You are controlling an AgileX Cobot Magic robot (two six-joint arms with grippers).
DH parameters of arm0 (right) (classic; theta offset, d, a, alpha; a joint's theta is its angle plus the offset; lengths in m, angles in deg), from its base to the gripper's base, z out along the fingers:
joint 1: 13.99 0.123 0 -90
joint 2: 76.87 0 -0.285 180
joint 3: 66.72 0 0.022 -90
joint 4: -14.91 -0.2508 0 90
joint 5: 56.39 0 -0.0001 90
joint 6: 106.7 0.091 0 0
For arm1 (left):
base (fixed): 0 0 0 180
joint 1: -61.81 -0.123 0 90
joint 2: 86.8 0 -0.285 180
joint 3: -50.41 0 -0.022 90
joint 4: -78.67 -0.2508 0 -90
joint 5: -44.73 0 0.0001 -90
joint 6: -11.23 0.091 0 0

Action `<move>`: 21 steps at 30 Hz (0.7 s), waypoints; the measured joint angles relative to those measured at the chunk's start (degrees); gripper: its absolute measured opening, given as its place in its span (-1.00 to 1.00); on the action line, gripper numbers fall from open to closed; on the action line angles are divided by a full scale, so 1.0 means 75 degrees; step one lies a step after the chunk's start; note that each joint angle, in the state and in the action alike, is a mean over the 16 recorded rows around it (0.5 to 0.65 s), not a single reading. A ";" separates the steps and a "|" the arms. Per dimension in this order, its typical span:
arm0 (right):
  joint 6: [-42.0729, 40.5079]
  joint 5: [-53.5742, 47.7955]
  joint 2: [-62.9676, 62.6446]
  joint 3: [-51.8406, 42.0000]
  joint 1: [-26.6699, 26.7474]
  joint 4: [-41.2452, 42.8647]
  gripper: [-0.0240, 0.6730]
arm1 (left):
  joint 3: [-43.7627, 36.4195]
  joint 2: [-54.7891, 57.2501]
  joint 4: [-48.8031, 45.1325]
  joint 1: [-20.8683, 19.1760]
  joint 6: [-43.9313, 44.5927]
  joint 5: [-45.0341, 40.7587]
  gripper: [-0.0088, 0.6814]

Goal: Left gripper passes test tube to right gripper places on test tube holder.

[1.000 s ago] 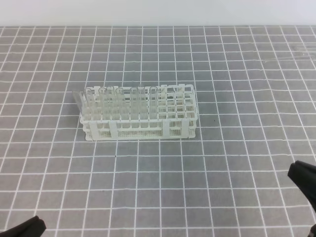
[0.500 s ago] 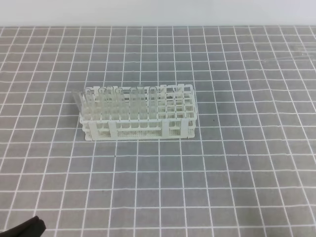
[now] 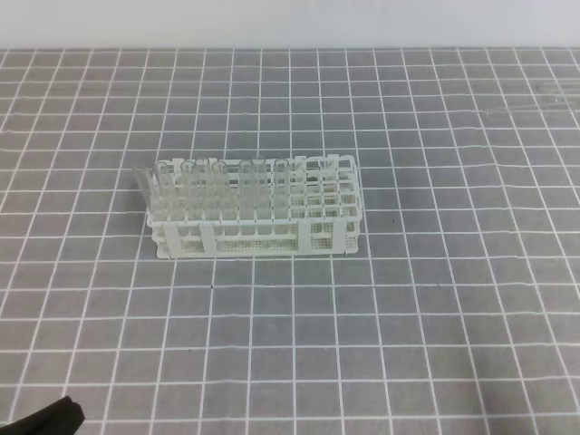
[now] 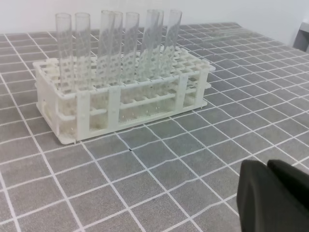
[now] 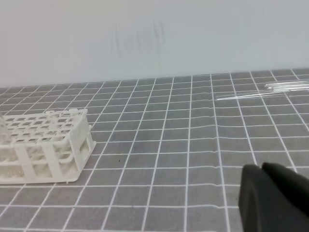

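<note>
The white test tube holder (image 3: 313, 240) stands mid-table with several clear tubes upright in its left half (image 3: 217, 186). The left wrist view has the holder (image 4: 113, 108) ahead and to the left, tubes (image 4: 108, 46) rising from it. Loose test tubes (image 5: 285, 87) lie flat on the mat at the far right, faint in the high view (image 3: 535, 100). My left gripper (image 4: 267, 166) is shut and holds nothing, low at the front left (image 3: 45, 419). The right gripper (image 5: 262, 169) is also shut and empty, off the high view, with the holder (image 5: 72, 140) far to its left.
A grey mat with a white grid (image 3: 408, 317) covers the table. A pale wall (image 5: 154, 38) rises behind its far edge. The holder's right-hand holes (image 3: 331, 186) hold no tubes.
The right gripper, seen at the right edge of the high view a second ago, has drawn back out of that view. The left gripper and the holder have not moved.
</note>
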 joint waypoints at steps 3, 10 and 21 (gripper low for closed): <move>-0.0195 -0.0037 0.0000 0.0000 0.0000 -0.0131 -0.97 | 0.0000 0.0000 0.0000 0.0000 0.0000 0.0000 -0.98; -0.1868 -0.0353 0.0000 0.0000 0.0000 -0.1241 -0.97 | -0.0006 0.0000 -0.0002 0.0000 0.0000 0.0007 -0.98; -0.4351 -0.1311 0.0000 0.0000 0.0000 -0.2766 -0.97 | 0.0000 -0.0010 -0.0004 0.0003 0.0000 0.0000 -0.98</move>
